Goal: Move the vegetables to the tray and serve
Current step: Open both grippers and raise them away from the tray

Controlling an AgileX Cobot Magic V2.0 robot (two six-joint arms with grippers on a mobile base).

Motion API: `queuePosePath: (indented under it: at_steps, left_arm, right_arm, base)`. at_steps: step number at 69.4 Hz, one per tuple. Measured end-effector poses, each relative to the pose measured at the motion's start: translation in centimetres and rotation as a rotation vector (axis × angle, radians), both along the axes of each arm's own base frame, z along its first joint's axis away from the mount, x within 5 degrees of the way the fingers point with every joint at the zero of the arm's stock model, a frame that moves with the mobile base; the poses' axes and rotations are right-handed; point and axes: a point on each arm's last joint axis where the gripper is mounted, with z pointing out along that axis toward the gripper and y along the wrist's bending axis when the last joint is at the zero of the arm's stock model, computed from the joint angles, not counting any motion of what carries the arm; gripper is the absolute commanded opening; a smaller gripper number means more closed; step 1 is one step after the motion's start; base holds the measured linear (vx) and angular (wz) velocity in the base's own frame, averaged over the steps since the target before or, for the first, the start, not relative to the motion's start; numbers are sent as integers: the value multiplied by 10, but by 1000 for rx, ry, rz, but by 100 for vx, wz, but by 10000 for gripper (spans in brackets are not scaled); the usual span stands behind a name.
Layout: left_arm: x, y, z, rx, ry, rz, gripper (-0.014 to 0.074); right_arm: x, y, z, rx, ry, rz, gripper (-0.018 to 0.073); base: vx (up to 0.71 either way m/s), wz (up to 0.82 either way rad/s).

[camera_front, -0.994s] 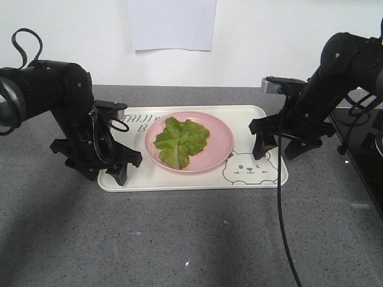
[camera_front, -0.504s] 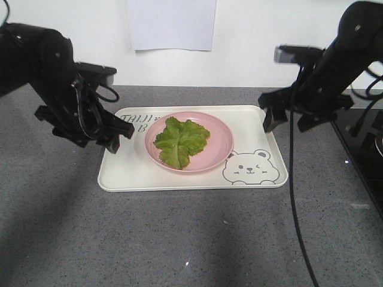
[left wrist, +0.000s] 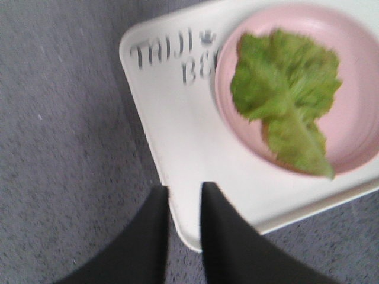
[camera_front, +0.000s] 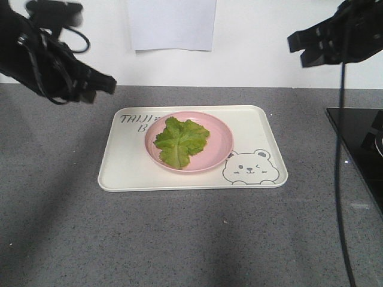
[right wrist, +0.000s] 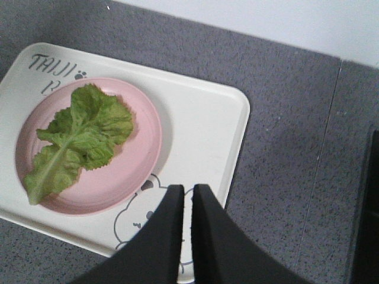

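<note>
Crinkled bright green lettuce leaf [camera_front: 181,142] with paler central rib, lying flat in round pink plate [camera_front: 222,143], stem end toward the plate's front rim. Plate sitting on large cream-white rectangular tray [camera_front: 131,170] with rounded corners, low rim, grey lettering at the corner behind-left of the plate, winking bear face at the corner in front-right of the plate. Tray flat on speckled grey stone-look counter [camera_front: 179,239].

Transfer step looks complete: leaf on plate, plate on tray. Serve step judged either finished with the tray placed, or not yet begun; cannot tell which.

Left gripper [left wrist: 183,231] high above the counter, left of the plate and clear of the tray; jaws nearly pressed together, narrow gap only, pinching nothing. Right gripper [right wrist: 187,231] high, right of the plate, clear of the tray; jaws likewise almost closed, empty.

If serving remains: both arms down to the tray's short ends, jaws spread enough to take the low rim, lift level so the plate stays put.

Materials: leaf soft, frilly, light, easily shifted. Plate smooth, glossy, shallow-dished. Tray smooth, matte, likely plastic, thin rim offering little grip. Black glossy slab [camera_front: 359,143] at the counter's edge, far right of the plate. White paper sheet [camera_front: 172,24] on the wall behind the plate.
</note>
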Motion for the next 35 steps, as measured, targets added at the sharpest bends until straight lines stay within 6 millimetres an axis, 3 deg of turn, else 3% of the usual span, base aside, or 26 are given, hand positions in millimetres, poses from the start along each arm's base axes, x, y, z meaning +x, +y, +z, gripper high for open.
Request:
queuePosePath:
  at_steps: [10,21,26,35]
  left_arm:
    - [-20,7,34,-50,-144,-1,-8]
    - [-57,20,63,-110,-318,-4,-8]
    - [-74,26,63,-130,-374,-5,-8]
    - [-106,37,36,-146,-421,-8,-8]
  right_arm:
    - [-35,-3,13,-2,-138,42,-8]
    - [-80,-9,-4,12,-243,56,-8]
    - [-104,-13,-21,9,-271,50,-8]
    - [-142,-20,-56,-5,-274,40,-8]
  base:
    - [0,0]
    - [0,0]
    - [0,0]
    - [0,0]
